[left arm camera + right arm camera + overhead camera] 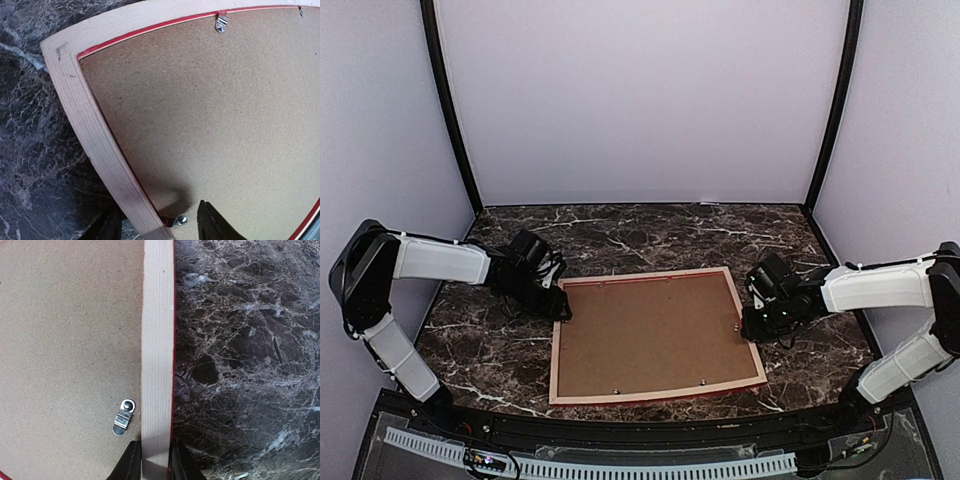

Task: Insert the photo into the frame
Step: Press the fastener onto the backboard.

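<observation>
The frame lies face down on the counter, backing board inside it. The right fingers pinch its right rail; the left fingers straddle its left rail, parted.

The counter was a dark slab with a marble pattern, brown-black and run through with thin white veins. One thing lay directly on it: the frame, flat and back side up, set in the middle of the surface and nearer the front edge than the far one. It sat slightly askew, with its far rail slanting relative to the counter's back edge. The rails showed pale wood on top, with a thin red line along the inner lip and the outer edge. A brown backing board filled the space within the rails, held by small metal clips near the edges.
</observation>
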You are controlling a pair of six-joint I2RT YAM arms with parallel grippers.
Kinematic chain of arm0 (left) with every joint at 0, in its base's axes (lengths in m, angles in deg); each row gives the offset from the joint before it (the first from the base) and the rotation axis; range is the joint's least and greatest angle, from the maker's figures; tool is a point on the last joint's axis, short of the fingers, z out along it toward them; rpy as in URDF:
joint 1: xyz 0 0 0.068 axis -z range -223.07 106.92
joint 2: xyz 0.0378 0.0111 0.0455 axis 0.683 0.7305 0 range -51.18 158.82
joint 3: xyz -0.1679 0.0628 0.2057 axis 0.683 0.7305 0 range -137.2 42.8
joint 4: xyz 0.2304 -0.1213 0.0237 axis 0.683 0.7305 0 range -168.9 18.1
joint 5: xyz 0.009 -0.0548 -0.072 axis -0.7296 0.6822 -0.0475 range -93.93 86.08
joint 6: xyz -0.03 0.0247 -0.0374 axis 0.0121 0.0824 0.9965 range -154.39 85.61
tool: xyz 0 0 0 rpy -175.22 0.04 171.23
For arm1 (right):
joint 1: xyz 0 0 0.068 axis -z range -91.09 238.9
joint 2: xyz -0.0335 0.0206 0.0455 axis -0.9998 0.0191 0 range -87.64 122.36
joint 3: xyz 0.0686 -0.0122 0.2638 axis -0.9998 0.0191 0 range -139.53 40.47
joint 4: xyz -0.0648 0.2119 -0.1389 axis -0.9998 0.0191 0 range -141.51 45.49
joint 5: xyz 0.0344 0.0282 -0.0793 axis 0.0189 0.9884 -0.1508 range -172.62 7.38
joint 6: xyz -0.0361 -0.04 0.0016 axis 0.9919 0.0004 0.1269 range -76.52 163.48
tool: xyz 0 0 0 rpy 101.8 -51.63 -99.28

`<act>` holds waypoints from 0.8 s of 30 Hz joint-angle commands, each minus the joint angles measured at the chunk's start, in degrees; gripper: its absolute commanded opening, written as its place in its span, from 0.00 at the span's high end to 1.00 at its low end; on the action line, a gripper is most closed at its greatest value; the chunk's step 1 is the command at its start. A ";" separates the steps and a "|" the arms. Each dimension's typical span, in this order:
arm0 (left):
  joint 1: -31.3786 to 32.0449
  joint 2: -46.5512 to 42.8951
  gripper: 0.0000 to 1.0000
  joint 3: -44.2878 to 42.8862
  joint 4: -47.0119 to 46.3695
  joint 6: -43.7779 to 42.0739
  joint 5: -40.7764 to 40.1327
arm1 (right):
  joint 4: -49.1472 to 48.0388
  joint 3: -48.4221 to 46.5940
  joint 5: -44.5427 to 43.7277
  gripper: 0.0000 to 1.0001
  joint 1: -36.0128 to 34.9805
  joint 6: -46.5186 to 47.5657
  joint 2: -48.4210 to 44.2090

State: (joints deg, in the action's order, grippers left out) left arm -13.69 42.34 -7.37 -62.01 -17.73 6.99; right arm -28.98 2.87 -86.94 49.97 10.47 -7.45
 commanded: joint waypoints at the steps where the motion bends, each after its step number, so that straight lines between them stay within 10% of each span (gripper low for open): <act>1: -0.80 -2.51 0.42 0.10 0.48 -0.09 1.60 | 0.76 -0.01 -0.24 0.78 0.09 0.21 1.11; 9: -1.84 -0.70 0.38 -1.35 -1.11 0.77 -0.44 | 2.44 -1.21 -0.86 0.66 0.09 -0.08 -0.93; 24: -1.88 1.91 0.63 -1.67 -3.10 1.53 -1.54 | 0.86 -4.97 -1.36 0.41 0.69 -0.61 0.66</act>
State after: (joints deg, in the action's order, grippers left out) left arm -15.33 43.54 -8.49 -64.07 -16.59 5.46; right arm -26.82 -0.41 -87.31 50.10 10.19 -8.24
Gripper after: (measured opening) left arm 0.383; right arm 0.583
